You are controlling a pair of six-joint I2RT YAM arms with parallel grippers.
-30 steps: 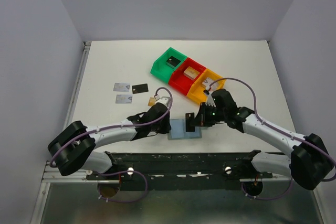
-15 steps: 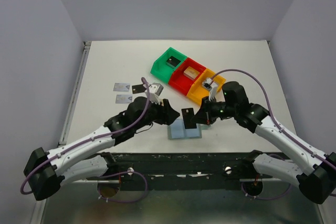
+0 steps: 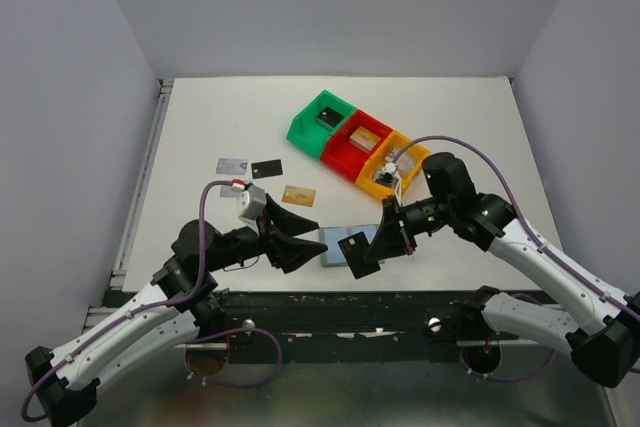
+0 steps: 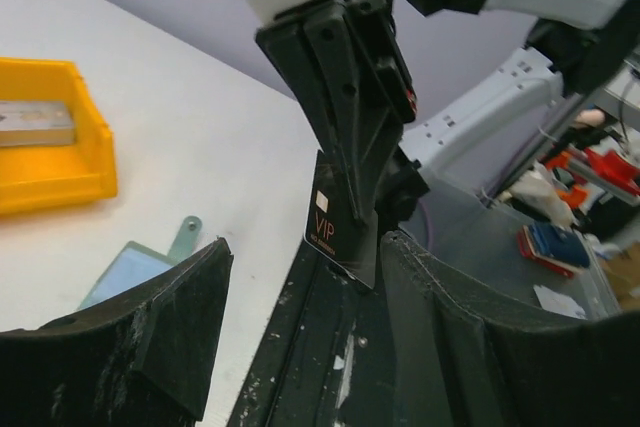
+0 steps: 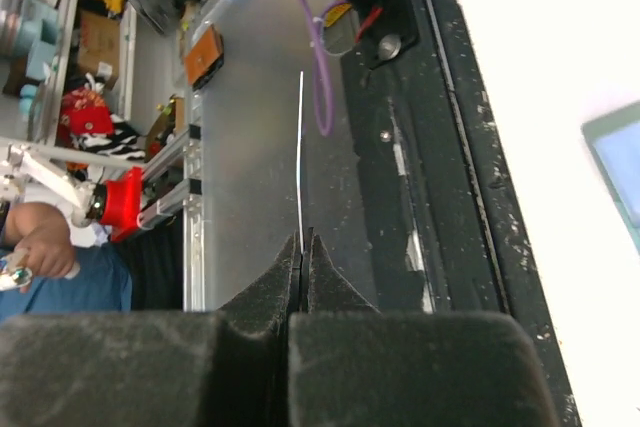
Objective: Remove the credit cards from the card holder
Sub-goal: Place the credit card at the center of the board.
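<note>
The grey-blue card holder (image 3: 366, 236) lies open near the table's front edge, partly hidden by my right gripper (image 3: 378, 245). That gripper is shut on a black credit card (image 3: 354, 253) marked VIP (image 4: 338, 219), held up off the holder; the right wrist view shows this card edge-on (image 5: 301, 157) between the shut fingers. My left gripper (image 3: 318, 245) stands open just left of that card, its fingertips short of it without touching. On the table lie a silver card (image 3: 232, 165), a black card (image 3: 267, 168) and a gold card (image 3: 298, 194).
Green (image 3: 320, 119), red (image 3: 357, 142) and orange (image 3: 395, 165) bins stand in a diagonal row behind the holder, each with something small inside. The black mounting rail (image 3: 340, 307) runs along the near edge under both grippers.
My left gripper opened, left the gold card on the table and rose. My right gripper carried the black card upward and slightly nearer.
</note>
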